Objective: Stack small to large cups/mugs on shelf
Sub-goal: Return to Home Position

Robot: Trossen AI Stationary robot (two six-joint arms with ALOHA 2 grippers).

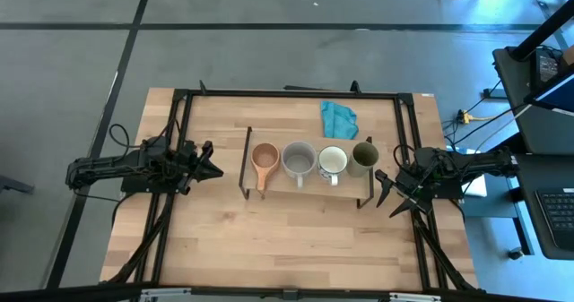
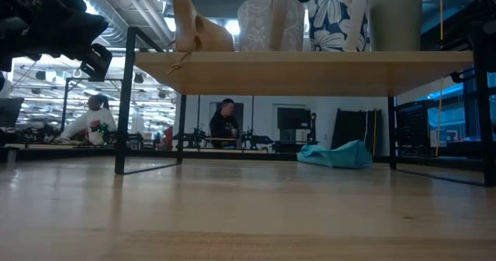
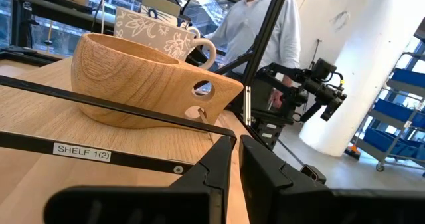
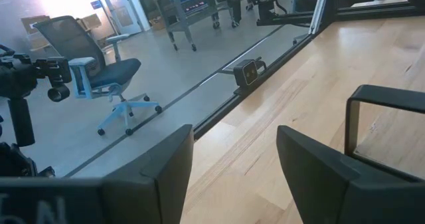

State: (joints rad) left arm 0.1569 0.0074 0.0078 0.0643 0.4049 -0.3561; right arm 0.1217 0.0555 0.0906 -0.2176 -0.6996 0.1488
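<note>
- Pale-wood bench (image 1: 296,248) lies bare across the foreground, with both arms raised at its sides.
- Left gripper (image 1: 215,169) sits just off one end of the shelf (image 1: 309,185), jaws drawn almost together on nothing. Right gripper (image 1: 387,194) sits near the other end, jaws about half open and empty.
- Four cups stand in a row on the shelf: wooden cup (image 1: 265,158) nearest the left arm, then grey mug (image 1: 299,159), white mug (image 1: 333,161) and olive cup (image 1: 364,158) nearest the right arm. Placement looks complete.
- Teal cloth (image 1: 339,119) lies on the bench behind the shelf, apart from it.
- Homing, on this reading, calls for drawing each arm straight back from the shelf ends. Each should stay clear of the black wire legs (image 1: 245,163) and the wooden cup's long handle, with no sweep toward the row.
- Only the overhead view gives the row's order and both arms. The low view best shows blue flowers on the white mug. Only the left wrist view shows a "SHELF 1(2)" label (image 3: 83,151) on a black bar and, beyond it, a person (image 3: 265,24) in a white shirt.
</note>
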